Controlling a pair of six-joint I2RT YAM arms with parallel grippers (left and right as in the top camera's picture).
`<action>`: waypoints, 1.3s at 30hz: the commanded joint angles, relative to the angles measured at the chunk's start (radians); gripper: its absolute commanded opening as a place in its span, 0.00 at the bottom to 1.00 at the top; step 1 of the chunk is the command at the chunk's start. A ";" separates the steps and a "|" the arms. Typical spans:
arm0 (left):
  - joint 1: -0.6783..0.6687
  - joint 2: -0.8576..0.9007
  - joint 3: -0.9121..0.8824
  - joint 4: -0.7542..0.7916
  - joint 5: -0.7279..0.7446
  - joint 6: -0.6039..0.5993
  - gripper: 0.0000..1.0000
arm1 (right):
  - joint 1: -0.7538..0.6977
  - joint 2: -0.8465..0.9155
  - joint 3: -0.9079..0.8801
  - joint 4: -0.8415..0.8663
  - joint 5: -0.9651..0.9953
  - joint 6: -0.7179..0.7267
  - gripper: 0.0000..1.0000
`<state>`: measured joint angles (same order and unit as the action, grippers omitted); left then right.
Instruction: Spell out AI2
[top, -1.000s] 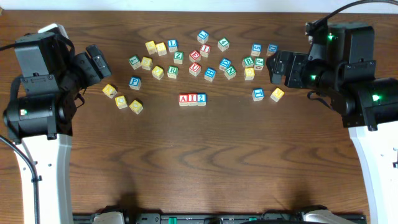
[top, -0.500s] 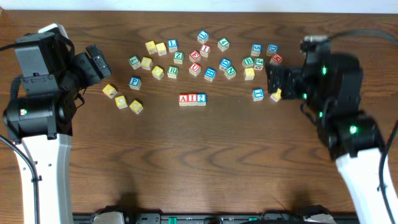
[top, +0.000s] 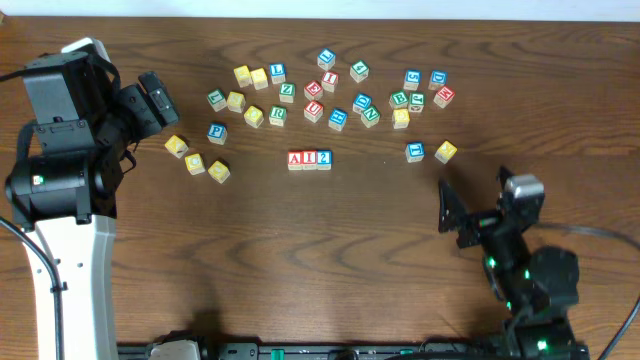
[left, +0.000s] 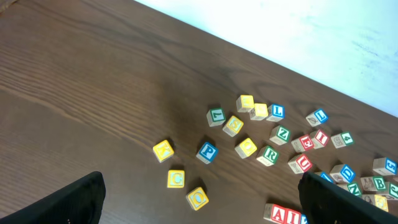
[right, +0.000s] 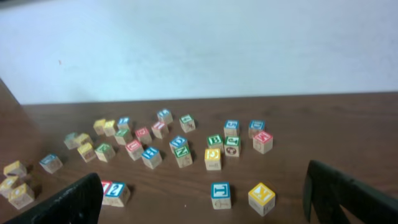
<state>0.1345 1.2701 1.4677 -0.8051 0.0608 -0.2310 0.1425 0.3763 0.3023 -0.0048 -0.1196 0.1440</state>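
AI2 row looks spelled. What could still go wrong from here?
1. The AI2 row sits exposed mid-table. Either arm sweeping across it could break the tight line apart.
2. The right tool is open and points toward the blue block and the lone yellow block. A forward swing might scatter them.
3. The left tool hangs open beside the yellow trio, which is just as easy to bump.

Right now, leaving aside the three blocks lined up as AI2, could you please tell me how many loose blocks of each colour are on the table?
Yellow blocks: 9
Blue blocks: 8
Green blocks: 7
Red blocks: 4
Total loose: 28 (31 with the AI2 row)
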 joint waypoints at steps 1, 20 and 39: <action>0.001 0.005 0.009 -0.003 -0.006 0.010 0.98 | -0.011 -0.105 -0.082 0.021 -0.007 -0.015 0.99; 0.001 0.005 0.009 -0.002 -0.006 0.010 0.98 | -0.010 -0.372 -0.297 -0.010 -0.014 -0.060 0.99; 0.001 0.005 0.009 -0.002 -0.006 0.010 0.98 | -0.005 -0.371 -0.297 -0.060 -0.014 -0.048 0.99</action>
<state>0.1345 1.2701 1.4677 -0.8059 0.0608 -0.2310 0.1402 0.0120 0.0071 -0.0616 -0.1265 0.1013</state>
